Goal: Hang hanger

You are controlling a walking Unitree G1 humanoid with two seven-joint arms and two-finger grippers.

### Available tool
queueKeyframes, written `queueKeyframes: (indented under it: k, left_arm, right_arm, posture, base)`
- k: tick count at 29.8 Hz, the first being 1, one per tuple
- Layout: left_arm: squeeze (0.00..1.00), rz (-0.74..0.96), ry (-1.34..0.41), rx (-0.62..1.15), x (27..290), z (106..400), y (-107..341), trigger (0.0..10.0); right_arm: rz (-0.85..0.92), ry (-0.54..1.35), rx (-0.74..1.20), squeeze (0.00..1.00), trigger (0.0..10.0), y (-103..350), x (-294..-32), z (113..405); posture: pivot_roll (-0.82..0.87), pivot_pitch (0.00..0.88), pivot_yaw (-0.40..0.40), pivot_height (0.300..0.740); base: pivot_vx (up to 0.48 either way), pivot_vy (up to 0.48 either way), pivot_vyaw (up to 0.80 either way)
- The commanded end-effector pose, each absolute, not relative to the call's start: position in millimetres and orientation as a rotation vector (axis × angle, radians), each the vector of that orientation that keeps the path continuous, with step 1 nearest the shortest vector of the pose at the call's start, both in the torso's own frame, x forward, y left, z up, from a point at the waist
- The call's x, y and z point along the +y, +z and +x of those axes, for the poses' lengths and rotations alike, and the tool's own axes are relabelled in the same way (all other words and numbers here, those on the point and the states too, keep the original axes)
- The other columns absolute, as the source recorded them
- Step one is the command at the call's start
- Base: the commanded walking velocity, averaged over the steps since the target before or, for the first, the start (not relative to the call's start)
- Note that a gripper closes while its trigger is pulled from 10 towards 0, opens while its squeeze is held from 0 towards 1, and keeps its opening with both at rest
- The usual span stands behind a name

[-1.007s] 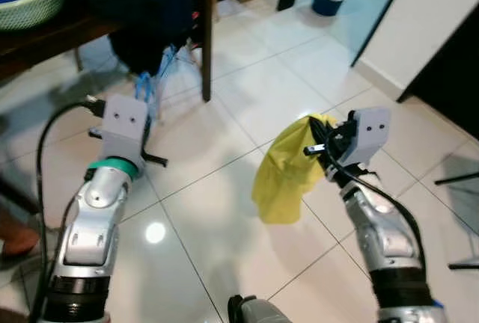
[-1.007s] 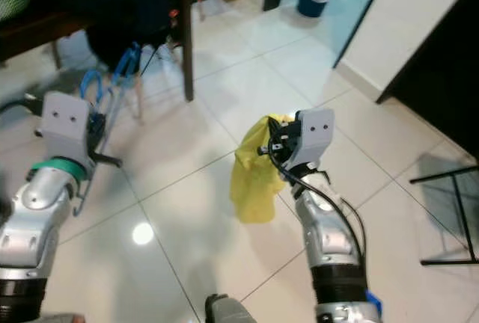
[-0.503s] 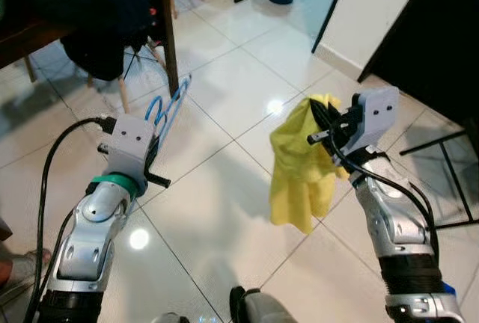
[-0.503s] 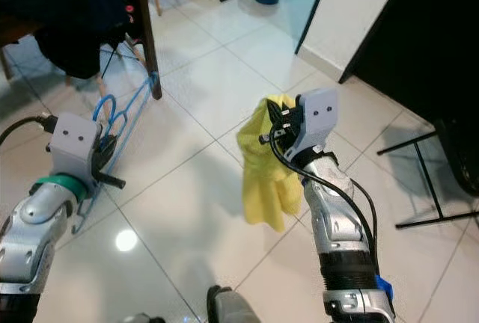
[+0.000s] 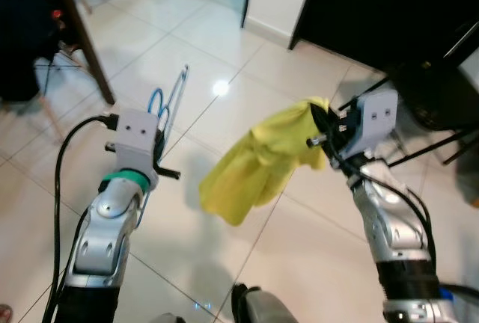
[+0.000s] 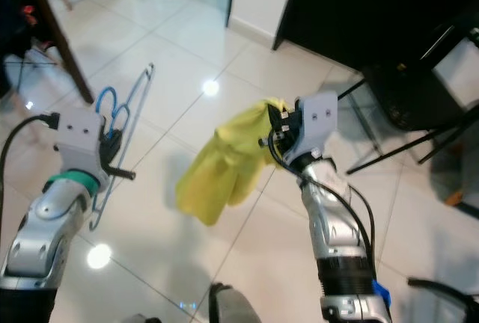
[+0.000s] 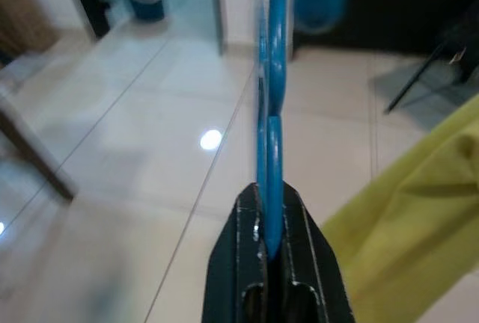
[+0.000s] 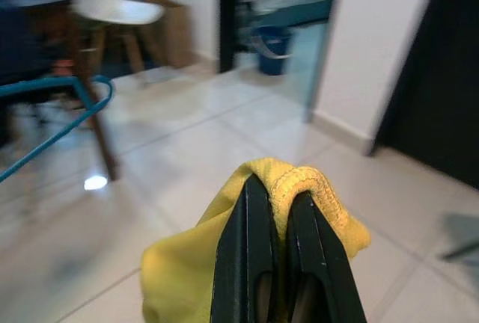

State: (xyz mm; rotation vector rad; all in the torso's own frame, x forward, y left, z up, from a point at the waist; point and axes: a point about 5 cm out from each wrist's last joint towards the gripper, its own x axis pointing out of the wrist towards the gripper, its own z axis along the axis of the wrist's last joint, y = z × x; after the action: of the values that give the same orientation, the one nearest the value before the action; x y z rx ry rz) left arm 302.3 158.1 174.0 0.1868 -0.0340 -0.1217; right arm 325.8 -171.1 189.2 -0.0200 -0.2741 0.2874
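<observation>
Left claw (image 7: pixel 271 211) was clenched on blue hanger (image 5: pixel 166 102), which extended ahead of it above tiled floor (image 5: pixel 247 61). Right claw (image 8: pixel 274 211) gripped yellow cloth (image 5: pixel 258 162), hanging alongside.

Glossy pale tiled floor (image 5: pixel 224 46), dark wooden table leg (image 5: pixel 88 54) standing on it, black metal stand legs (image 5: pixel 419 151)

Two silver jointed arms, grey boxy wrist housings with paired screws, green ring on the left wrist, looping black cables, black forearm bands, black-fingered left pincer (image 7: pixel 271 244), right pincer (image 8: pixel 275 241)
</observation>
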Motion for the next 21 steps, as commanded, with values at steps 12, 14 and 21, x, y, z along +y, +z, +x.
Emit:
queueKeyframes:
  k: [12,14,21]
  left_arm:
    - [0.00,0.257,-0.056,-0.108,178.0,301.7,191.1,10.0]
    - [0.00,0.257,-0.033,-0.115,181.2,303.0,193.8,10.0]
    - [0.00,0.277,0.024,-0.164,180.0,304.3,200.3,10.0]
  right_arm:
    - [-0.103,0.360,-0.334,0.00,10.0,206.3,-169.1,323.7]
    - [-0.095,0.369,-0.346,0.00,10.0,209.7,-167.1,324.0]
    - [-0.010,0.425,-0.424,0.00,10.0,230.2,-147.5,322.2]
  posture:
    - [0.00,0.137,-0.022,0.740]
    - [0.00,0.137,-0.023,0.740]
    - [0.00,0.133,-0.019,0.740]
  base:
    - [0.000,0.000,-0.33]
    - [0.000,0.000,0.00]
    - [0.000,0.000,0.00]
